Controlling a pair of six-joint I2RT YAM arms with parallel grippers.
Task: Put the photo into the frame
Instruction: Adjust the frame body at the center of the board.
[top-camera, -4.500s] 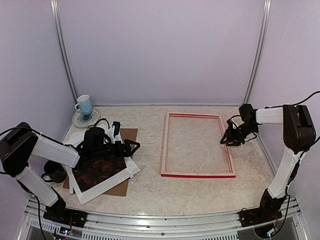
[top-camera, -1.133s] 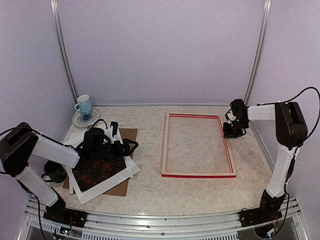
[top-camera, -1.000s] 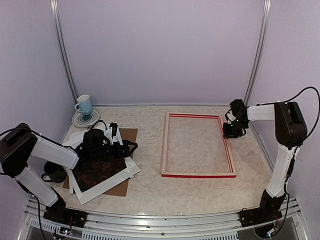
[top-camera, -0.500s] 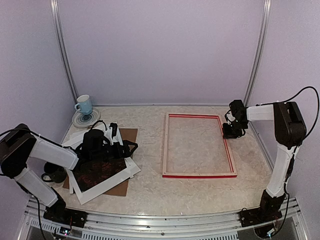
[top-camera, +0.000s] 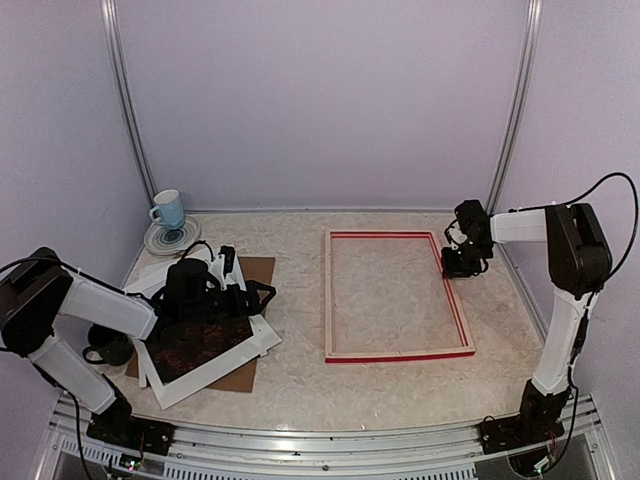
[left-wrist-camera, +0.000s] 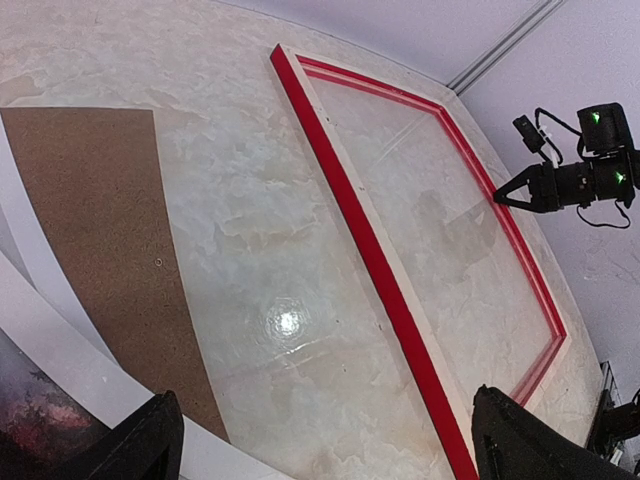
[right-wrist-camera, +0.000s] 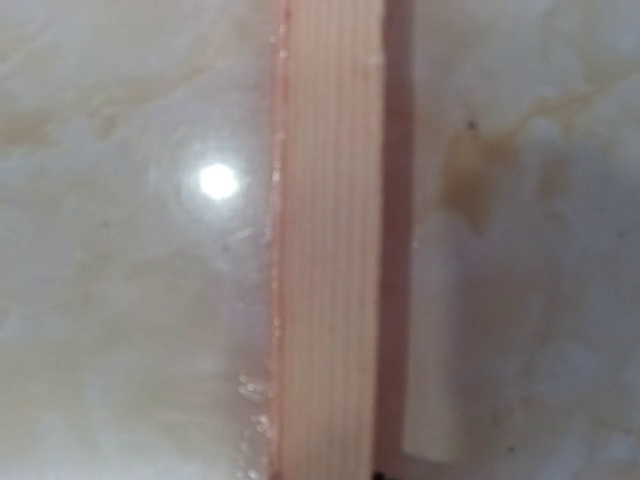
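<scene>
The frame (top-camera: 398, 293) lies flat right of the middle, pale wood back up, red outer edges showing. It also shows in the left wrist view (left-wrist-camera: 372, 250). My right gripper (top-camera: 459, 264) is down on the frame's right bar near its far corner. The right wrist view shows only that pale wood bar (right-wrist-camera: 328, 250) very close, with no fingers visible. The photo (top-camera: 195, 340), dark red-brown, lies in a pile at the left with a white mat (top-camera: 205, 378) round it. My left gripper (top-camera: 262, 293) hovers low over the pile's right side, open and empty (left-wrist-camera: 330, 445).
A brown backing board (top-camera: 258, 268) lies under the pile and shows in the left wrist view (left-wrist-camera: 95, 240). A blue cup (top-camera: 168, 210) stands on a saucer at the back left. A dark mug (top-camera: 108, 346) sits by the left arm.
My right gripper went from beside the frame onto its right bar. In the last half second the frame shifted and turned slightly. My left gripper has barely moved.
</scene>
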